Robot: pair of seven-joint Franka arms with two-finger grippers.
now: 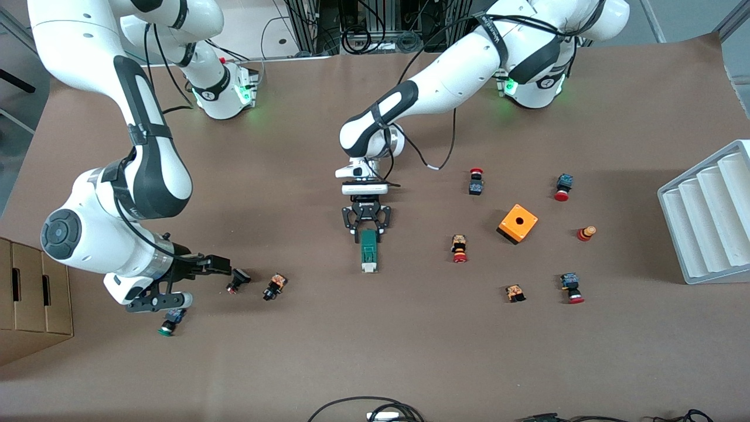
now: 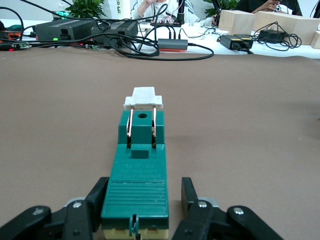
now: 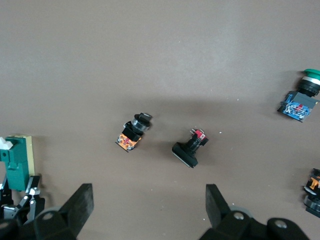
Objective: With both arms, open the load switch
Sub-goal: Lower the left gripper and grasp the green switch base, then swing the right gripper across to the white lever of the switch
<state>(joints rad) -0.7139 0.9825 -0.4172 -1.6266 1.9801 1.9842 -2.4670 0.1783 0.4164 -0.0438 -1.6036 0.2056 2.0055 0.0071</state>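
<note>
**Front view.** One load switch (image 1: 368,253), a narrow green block, lies near the middle of the brown surface (image 1: 375,351). Its long axis runs twelve to six o'clock and its white end is at six. The left pincer (image 1: 368,234) comes down at the switch's twelve-o'clock end and straddles it.

One orange box (image 1: 517,223) with a round hole sits at about three o'clock from the switch. Six small push buttons (image 1: 459,248) are scattered around the box, most of them red-capped. Three more lie at about eight o'clock from the switch: two black-capped (image 1: 274,286) and one green-capped (image 1: 170,323).

The right pincer (image 1: 196,282) hovers idle over the surface beside those three, spread wide and holding nothing. One white ribbed tray (image 1: 706,220) stands at the left arm's end of the surface, and one cardboard box (image 1: 29,293) at the right arm's end. The lettering on the arm's black band is too small to read.

**Left wrist view.** The left pincer (image 2: 145,189) is narrowed about the load switch (image 2: 137,170) with a finger (image 2: 189,192) on each flank. A sliver of surface shows between this finger and the block. Two copper strips run to the white end piece.

**Right wrist view.** The right pincer (image 3: 150,201) gapes wide over two black-capped buttons (image 3: 134,131). The green-capped button (image 3: 302,95) and the load switch (image 3: 17,160) appear at the edges.
</note>
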